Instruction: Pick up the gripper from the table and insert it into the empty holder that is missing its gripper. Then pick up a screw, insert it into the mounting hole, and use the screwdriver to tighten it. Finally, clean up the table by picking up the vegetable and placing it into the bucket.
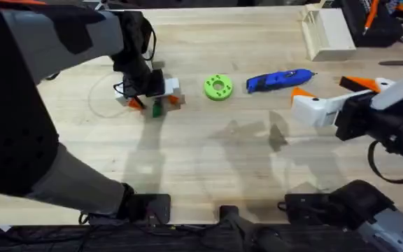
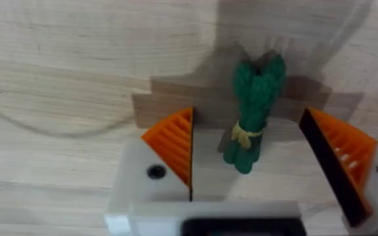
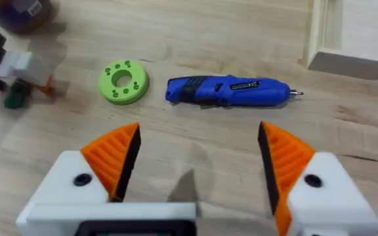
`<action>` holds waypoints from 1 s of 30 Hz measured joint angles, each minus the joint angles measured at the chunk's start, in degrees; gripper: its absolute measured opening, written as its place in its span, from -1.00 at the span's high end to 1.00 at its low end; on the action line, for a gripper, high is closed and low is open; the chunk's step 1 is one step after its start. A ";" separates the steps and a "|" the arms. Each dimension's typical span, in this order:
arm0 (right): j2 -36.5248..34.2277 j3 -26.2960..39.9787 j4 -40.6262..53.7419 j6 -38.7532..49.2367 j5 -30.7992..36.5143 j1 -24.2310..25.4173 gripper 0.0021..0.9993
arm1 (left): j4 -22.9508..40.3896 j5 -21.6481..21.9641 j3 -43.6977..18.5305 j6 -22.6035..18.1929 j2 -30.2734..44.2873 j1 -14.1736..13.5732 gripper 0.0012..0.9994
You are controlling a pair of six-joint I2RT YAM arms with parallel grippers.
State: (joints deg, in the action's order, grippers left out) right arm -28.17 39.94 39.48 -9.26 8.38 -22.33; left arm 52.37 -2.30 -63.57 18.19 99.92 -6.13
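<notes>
The vegetable (image 2: 253, 113), a slim dark green bundle with a yellow tie, lies on the table between the orange pads (image 2: 174, 141) of my left gripper (image 2: 254, 147). The jaws stand open on either side without touching it. From overhead, that gripper (image 1: 155, 103) sits low over the vegetable (image 1: 157, 109) at the table's left. The blue screwdriver (image 1: 278, 80) (image 3: 228, 90) lies right of centre. My right gripper (image 1: 329, 87) (image 3: 199, 154) hovers open and empty near it. A blurred dark purple shape (image 3: 18, 13) may be the bucket. The loose gripper, empty holder and screw are out of view.
A lime green disc with holes (image 1: 217, 87) (image 3: 123, 80) lies between the vegetable and the screwdriver. A pale wooden box (image 1: 327, 31) stands at the back right. Bare wood stretches across the table's front half.
</notes>
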 joint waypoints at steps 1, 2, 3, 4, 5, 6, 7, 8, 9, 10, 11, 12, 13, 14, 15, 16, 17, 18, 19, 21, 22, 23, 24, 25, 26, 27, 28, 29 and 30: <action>0.00 0.00 -0.02 0.00 0.00 0.00 -0.98 | 0.05 0.02 -0.03 0.09 0.04 0.00 -0.99; -0.02 0.00 0.00 0.00 0.01 0.00 -0.99 | 0.08 0.18 -0.03 0.17 0.04 0.00 -0.95; -0.01 0.00 -0.01 0.00 0.02 0.00 -0.99 | 0.11 0.35 -0.03 0.25 0.10 0.00 -0.90; -0.02 0.00 0.00 0.00 0.02 0.00 -0.99 | 0.11 0.47 -0.03 0.31 0.11 0.00 -0.82; -0.02 0.00 -0.01 0.00 0.02 0.00 -0.99 | 0.11 0.54 -0.04 0.31 0.11 0.01 -0.72; 0.01 0.00 0.00 0.00 0.02 0.00 -0.99 | 0.11 0.61 -0.05 0.29 0.11 0.04 -0.62; 0.00 0.00 0.00 0.00 0.02 0.00 -0.99 | 0.11 0.60 -0.05 0.33 0.11 0.05 -0.49; 0.00 0.00 -0.02 0.00 0.02 0.00 -0.99 | 0.09 0.56 -0.05 0.47 0.11 0.04 -0.29; 0.01 0.00 0.00 0.00 0.02 0.00 -0.99 | 0.09 0.40 -0.05 0.50 0.11 0.04 -0.01; 0.00 0.00 0.00 0.00 0.02 0.00 -0.99 | 0.03 0.14 -0.07 0.51 0.11 0.04 0.30; -0.02 0.00 0.00 0.00 0.02 0.00 -0.99 | -0.09 -0.20 -0.14 0.51 0.11 0.04 0.63; -0.01 0.00 0.00 0.00 0.02 0.00 -0.99 | -0.15 -0.31 -0.30 0.42 0.11 -0.06 0.88; -0.01 0.00 0.00 0.00 0.02 0.00 -0.99 | -0.35 -0.35 -0.31 0.45 0.13 -0.11 0.95; 0.00 0.00 0.00 0.00 0.02 0.00 -0.99 | -0.35 -0.47 -0.31 0.48 0.22 -0.11 0.97; 0.00 0.00 0.00 0.00 0.02 0.00 -0.99 | -0.34 -0.51 -0.31 0.49 0.22 -0.11 0.95; 0.01 0.00 0.00 0.00 0.02 0.00 -0.99 | -0.32 -0.49 -0.31 0.46 0.22 -0.11 0.95; -0.02 0.00 0.00 0.00 0.02 0.00 -0.99 | -0.30 -0.51 -0.31 0.44 0.22 -0.11 0.95; 0.01 0.00 0.00 0.00 0.02 0.00 -0.99 | -0.02 -0.46 -0.39 0.42 0.22 -0.11 0.95; 0.01 0.00 0.00 0.00 0.02 0.00 -0.99 | 0.86 -0.44 -0.68 0.31 0.25 -0.11 0.95; -0.02 0.00 0.00 0.00 0.02 0.00 -0.99 | 3.81 -0.44 -1.81 0.06 0.33 -0.10 0.95; -0.02 0.00 0.00 0.00 0.02 0.00 -0.99 | 5.61 -0.42 -2.96 -0.17 0.33 -0.09 0.95; -0.02 0.00 0.00 0.00 0.02 0.00 -0.99 | 7.20 -0.42 -4.38 -0.38 0.33 -0.04 0.95; -0.02 0.00 0.00 0.00 0.02 0.00 -0.99 | 8.63 -0.37 -6.28 -0.67 0.31 -0.04 0.95; -0.01 0.00 0.00 0.00 0.02 0.00 -0.99 | 9.93 -0.25 -8.37 -0.99 0.31 -0.04 0.95; -0.02 0.00 0.00 0.00 0.02 0.00 -0.99 | 11.25 0.01 -10.63 -1.36 0.31 -0.04 0.95; 0.01 0.00 0.00 0.00 0.02 0.00 -0.99 | 12.82 0.32 -13.38 -1.79 0.31 -0.04 0.95; -0.02 0.00 0.00 0.00 0.02 0.00 -0.99 | 14.10 0.60 -15.92 -2.22 0.31 0.04 0.95; -0.02 0.00 0.00 0.00 0.03 0.00 -0.99 | 15.61 0.92 -18.97 -2.79 0.31 0.10 0.95; 0.01 0.00 0.00 0.02 0.04 0.00 -0.99 | 16.48 1.24 -21.37 -3.21 0.24 0.22 0.95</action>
State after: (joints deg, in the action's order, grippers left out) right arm -28.16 39.94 39.48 -9.23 8.43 -22.33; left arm 68.86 -1.06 -84.94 14.98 100.16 -5.91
